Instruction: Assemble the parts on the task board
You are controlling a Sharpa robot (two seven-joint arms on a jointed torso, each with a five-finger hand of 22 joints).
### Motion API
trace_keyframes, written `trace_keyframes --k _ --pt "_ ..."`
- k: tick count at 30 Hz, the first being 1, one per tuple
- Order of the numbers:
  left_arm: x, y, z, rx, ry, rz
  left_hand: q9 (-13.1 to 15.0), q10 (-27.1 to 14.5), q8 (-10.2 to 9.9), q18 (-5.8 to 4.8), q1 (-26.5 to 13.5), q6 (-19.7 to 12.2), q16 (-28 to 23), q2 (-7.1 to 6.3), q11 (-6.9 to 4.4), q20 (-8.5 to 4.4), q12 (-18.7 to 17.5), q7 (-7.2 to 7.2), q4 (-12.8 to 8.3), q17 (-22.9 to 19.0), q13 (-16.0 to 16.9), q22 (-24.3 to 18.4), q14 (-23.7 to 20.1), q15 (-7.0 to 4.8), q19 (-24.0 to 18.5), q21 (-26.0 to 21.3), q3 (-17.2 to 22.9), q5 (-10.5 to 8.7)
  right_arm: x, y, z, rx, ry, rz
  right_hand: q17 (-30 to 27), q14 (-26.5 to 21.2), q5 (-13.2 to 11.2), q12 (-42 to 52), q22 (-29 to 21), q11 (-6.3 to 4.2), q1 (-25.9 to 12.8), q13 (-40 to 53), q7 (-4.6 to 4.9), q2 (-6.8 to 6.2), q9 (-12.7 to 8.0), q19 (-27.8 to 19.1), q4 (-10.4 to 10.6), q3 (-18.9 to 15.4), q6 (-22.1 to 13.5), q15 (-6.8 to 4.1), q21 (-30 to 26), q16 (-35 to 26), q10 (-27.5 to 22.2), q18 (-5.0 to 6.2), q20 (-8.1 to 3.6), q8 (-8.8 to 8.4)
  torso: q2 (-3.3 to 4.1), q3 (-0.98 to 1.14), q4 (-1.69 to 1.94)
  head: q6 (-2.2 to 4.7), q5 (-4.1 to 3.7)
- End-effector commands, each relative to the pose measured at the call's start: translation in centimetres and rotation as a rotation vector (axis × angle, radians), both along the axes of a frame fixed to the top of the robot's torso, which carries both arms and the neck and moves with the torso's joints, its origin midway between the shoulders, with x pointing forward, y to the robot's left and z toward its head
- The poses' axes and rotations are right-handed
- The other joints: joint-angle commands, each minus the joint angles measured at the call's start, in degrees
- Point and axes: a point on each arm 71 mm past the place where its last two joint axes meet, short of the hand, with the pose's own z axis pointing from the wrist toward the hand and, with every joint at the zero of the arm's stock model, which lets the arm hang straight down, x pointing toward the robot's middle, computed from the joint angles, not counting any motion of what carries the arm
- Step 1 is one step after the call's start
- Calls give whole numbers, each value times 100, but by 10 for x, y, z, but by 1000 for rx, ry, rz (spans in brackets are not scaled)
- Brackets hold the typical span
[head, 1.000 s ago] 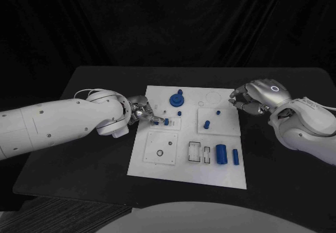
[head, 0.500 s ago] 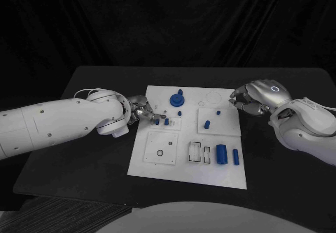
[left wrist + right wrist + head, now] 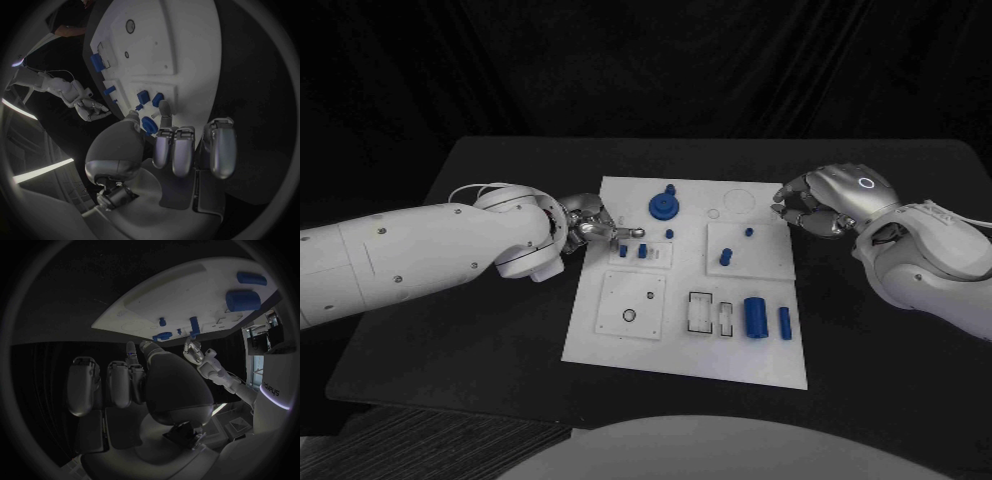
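From the head camera, the white board (image 3: 687,290) lies flat in the middle of the black table (image 3: 473,330), a smooth plate carrying smaller square panels. The left robot hand (image 3: 596,228) sits at the board's left edge, one finger stretched over it towards two small blue pegs (image 3: 633,251). Whether it is pinching anything there, I cannot tell from above.

The left wrist camera gives the underside: the silver fingers (image 3: 187,147) lie curled side by side in a row, the thumb reaches to the pegs (image 3: 149,97), and a small blue part (image 3: 149,124) shows right by the outstretched index finger's tip. Touched or not, I cannot tell.

The right robot hand (image 3: 822,202) hovers at the board's right edge, fingers curled inward and nothing in them. Its wrist camera confirms it: glossy metal fingers (image 3: 103,385) bunched together, empty, with the board's edge beyond.

Across the board: a blue round knob (image 3: 665,207) on a disc near the far edge, a short peg (image 3: 747,232) and a slanted block (image 3: 727,257) on the right panel, then a fat ribbed cylinder (image 3: 756,317) and a slim bar (image 3: 786,323) lying near the front. The wrist camera shows that cylinder (image 3: 242,300) as chunky and rounded.
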Motion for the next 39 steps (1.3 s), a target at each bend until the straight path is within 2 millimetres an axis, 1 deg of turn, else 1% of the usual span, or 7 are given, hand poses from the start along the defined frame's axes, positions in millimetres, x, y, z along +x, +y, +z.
trace_keyframes --k 1,16,17,19,24,31,39 --pt "0 2 5 -62 -69 10 20 489 31 60 -20 -53 15 -7 34 36 40 3 -8 1509 1418 1201 615 32 42 23 -61 -14 -1 -2 0 13 -8 -16 -5 318 20 -29 1161 -43 10 743 -11 -46 -6 178 15 33 -28 -38 -30 -34 317 83 -39 -37 2 -2 0 -1 -19" --pt "18 12 90 -118 -514 -116 -498 322 -666 54 1305 -1116 15 -42 291 194 -233 330 -113 1509 1277 1198 615 242 17 19 -429 339 -4 -6 21 59 -84 -3 45 328 28 -1 1174 -38 13 773 -7 -50 -8 193 9 39 -26 -38 12 -4 329 73 -39 -40 3 -7 -1 -1 -74" --pt "21 9 96 -135 -558 -143 -593 116 -745 71 1651 -1238 15 -81 340 217 -551 372 -253 1509 1118 1174 615 280 -39 -61 -307 418 -4 -5 22 61 -87 -1 45 328 28 -1 1174 -38 13 773 -7 -50 -8 193 9 39 -26 -38 12 -4 329 73 -39 -40 2 -8 -1 -1 -65" --pt "26 4 104 -162 -623 -197 -975 -2010 -959 105 2493 -1571 15 -127 436 295 -3586 429 -501 1509 -437 1123 615 311 -196 -236 39 1004 -3 -3 23 64 -94 5 45 328 28 -1 1174 -38 13 773 -7 -50 -8 193 9 39 -26 -38 12 -4 329 73 -39 -40 1 -4 -4 -1 -58" --pt "35 -13 108 -109 -740 -377 -2379 -2903 -1436 23 3551 -1328 15 -574 559 408 -6993 399 -213 1509 -3474 1245 615 689 82 222 982 1208 -3 -1 25 67 -103 20 68 334 47 16 1183 -28 13 789 -7 -48 -7 205 7 45 -14 -40 43 11 337 66 -40 -37 4 6 -9 -1 -82" --pt "36 -38 87 89 -885 -683 -3478 -3542 -1655 71 3861 -1220 7 -1049 252 162 -7876 -280 -281 1498 -4871 1184 610 140 -38 24 1455 1091 -3 0 26 80 -124 34 98 346 172 42 1194 -12 39 816 -6 -57 -5 220 -27 80 26 -37 76 38 355 59 -41 -30 9 11 13 -1 -129" --pt "31 -59 72 127 -931 -834 -3959 -3368 -1638 95 3647 -1068 -16 -1087 226 145 -7761 -401 -187 1465 -5318 1149 596 142 -114 -115 1467 549 -3 0 25 80 -124 38 96 346 196 30 1192 -13 37 806 -2 -61 -7 217 -28 84 26 -35 69 38 352 60 -40 -33 47 -20 4 -1 -137"
